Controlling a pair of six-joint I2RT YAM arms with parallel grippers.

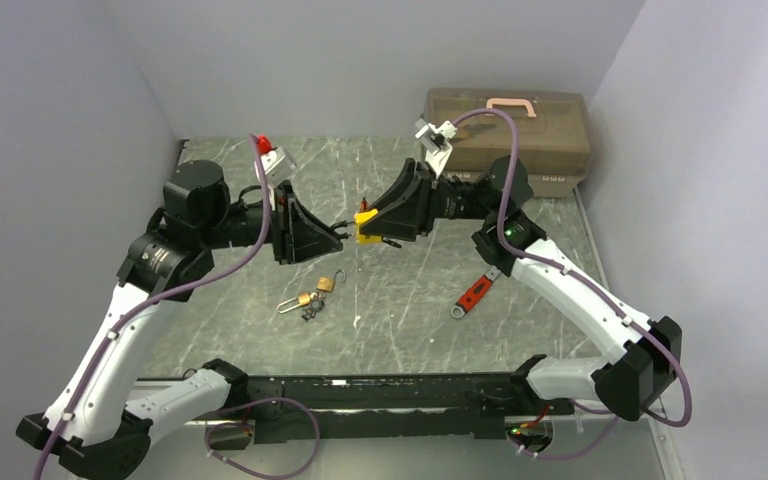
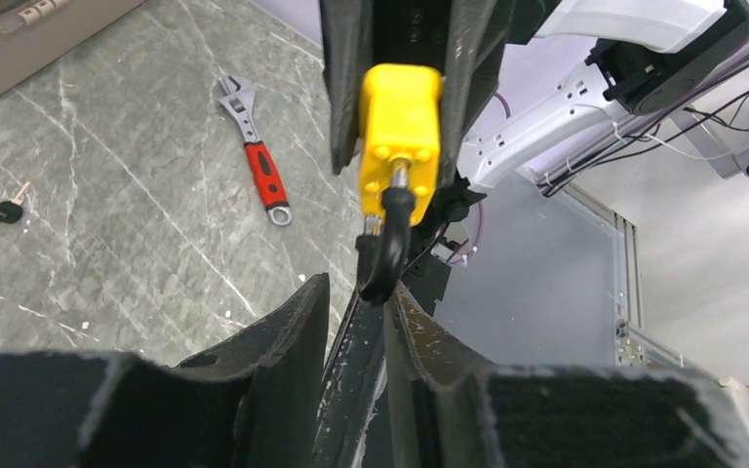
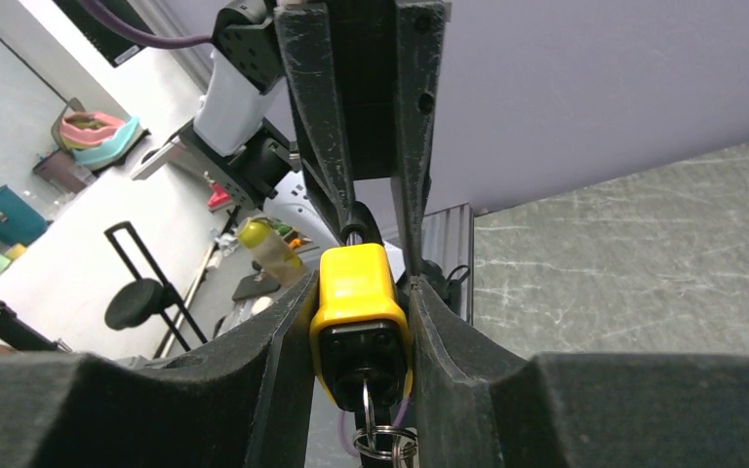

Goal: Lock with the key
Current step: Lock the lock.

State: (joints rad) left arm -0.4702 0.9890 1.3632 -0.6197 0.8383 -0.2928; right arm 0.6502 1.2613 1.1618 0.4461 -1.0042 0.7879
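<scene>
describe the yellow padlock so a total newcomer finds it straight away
Start at the grey marble-patterned table and look above its middle. There the right gripper clamps the yellow padlock; unlike the brass padlocks lying below, it is bright yellow and airborne.

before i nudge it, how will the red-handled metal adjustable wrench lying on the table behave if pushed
The red-handled metal adjustable wrench looks rigid and probably heavy for its size. It lies flat on the smooth grey marbled table, so it should slide rather than roll. Its steel head likely outweighs the handle, so an off-centre push may spin it.
</scene>
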